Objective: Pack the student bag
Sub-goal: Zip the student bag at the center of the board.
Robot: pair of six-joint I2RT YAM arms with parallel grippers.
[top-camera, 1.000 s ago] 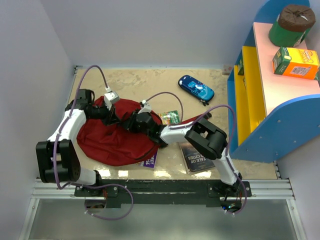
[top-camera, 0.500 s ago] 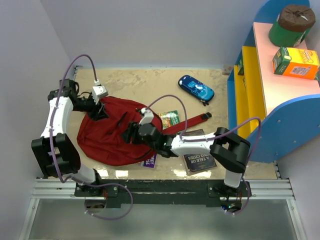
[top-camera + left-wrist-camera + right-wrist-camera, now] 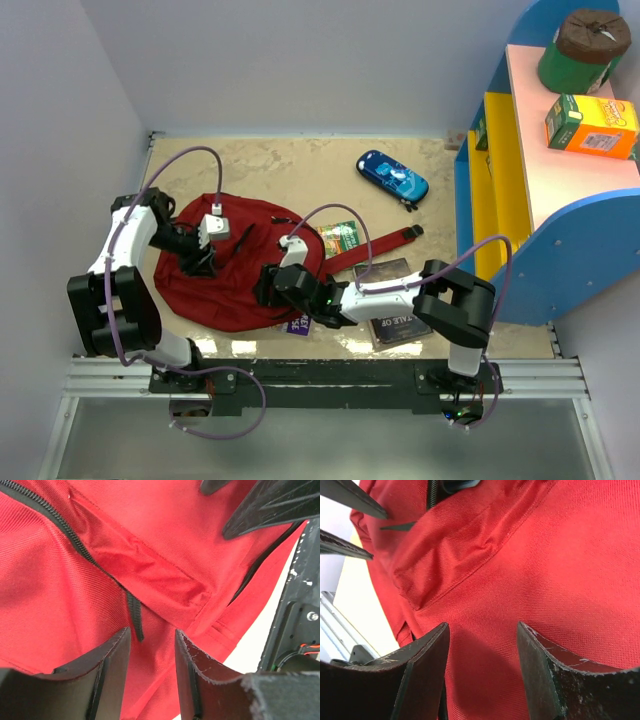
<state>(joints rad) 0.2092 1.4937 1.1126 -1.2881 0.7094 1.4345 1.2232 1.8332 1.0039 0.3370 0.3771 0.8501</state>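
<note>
The student bag (image 3: 235, 275) is a dark-red backpack lying flat at the table's left, its long strap (image 3: 385, 246) trailing right. My left gripper (image 3: 203, 252) hovers over the bag's left part. In the left wrist view it (image 3: 150, 647) is open with red fabric (image 3: 165, 540) below and a black zipper pull (image 3: 134, 620) just ahead of the fingertips. My right gripper (image 3: 268, 286) is over the bag's near right part. In the right wrist view it (image 3: 482, 640) is open above red fabric (image 3: 560, 555), holding nothing. The bag's lining is hidden.
A blue pencil case (image 3: 392, 178) lies at the back right. A green packet (image 3: 341, 236) sits by the bag's right edge. A dark book (image 3: 400, 325) and a purple one (image 3: 298, 325) lie near the front. A blue-and-yellow shelf (image 3: 520, 200) stands at right.
My left gripper moved from the bag's far-left edge nearer, onto the bag. My right gripper shifted slightly toward the near edge of the bag.
</note>
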